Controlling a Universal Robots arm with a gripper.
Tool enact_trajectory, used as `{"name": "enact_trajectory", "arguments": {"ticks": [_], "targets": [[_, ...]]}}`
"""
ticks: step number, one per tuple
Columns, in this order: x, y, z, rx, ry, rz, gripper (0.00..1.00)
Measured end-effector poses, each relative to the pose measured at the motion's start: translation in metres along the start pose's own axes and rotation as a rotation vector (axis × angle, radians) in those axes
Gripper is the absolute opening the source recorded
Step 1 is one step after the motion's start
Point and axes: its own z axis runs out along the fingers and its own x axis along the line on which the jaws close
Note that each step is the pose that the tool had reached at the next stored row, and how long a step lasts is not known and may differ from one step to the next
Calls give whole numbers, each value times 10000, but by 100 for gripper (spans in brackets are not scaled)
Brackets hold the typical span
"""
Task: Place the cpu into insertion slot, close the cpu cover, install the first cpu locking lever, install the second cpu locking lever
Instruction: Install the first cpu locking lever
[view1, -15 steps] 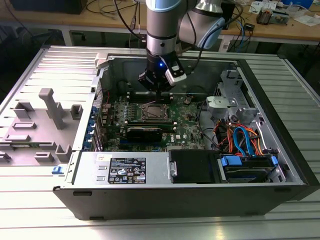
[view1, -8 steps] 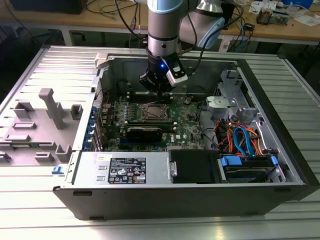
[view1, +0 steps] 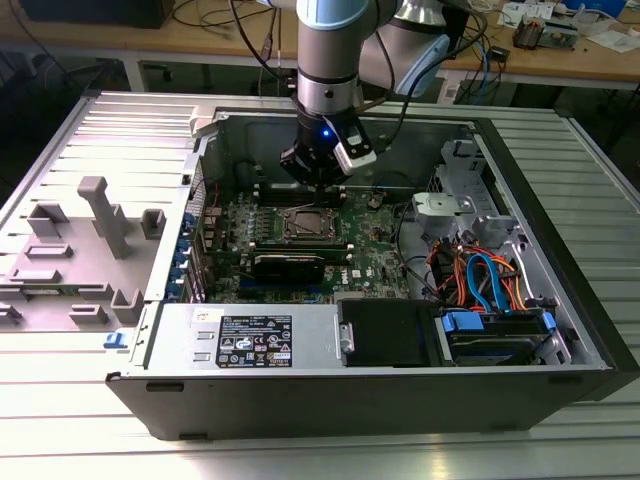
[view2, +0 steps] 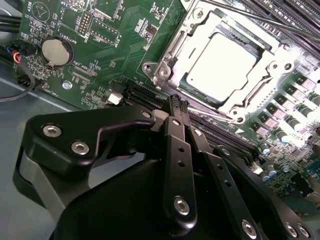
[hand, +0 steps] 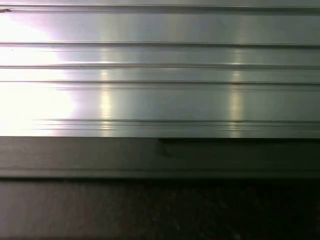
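In the second wrist view the cpu (view2: 225, 65), a bright silver square, lies in the insertion slot (view2: 165, 70) on the green motherboard (view2: 115, 35). The cpu cover (view2: 197, 35), a silver frame, lies down around it. A thin lever rod (view2: 250, 17) runs along the slot's far side. My gripper (view2: 178, 104) has its black fingers pressed together with nothing between them, the tips just off the slot's near edge. In the exterior view the gripper (view1: 318, 178) hangs inside the open computer case, a little behind the insertion slot (view1: 310, 222).
A black block (view1: 290, 265) sits in front of the slot. Coloured cables (view1: 480, 280) and a drive bay (view1: 495, 335) fill the case toward the exterior view's right. Grey fixtures (view1: 100, 215) stand outside on the exterior view's left. A coin battery (view2: 54, 51) is on the board.
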Motion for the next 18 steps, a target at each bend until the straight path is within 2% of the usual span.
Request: {"name": "enact_trajectory", "arguments": {"ticks": [12,18], "targets": [[1,0,72,-2,0,0,11],[-8,0,81,-1,0,0,11]]}}
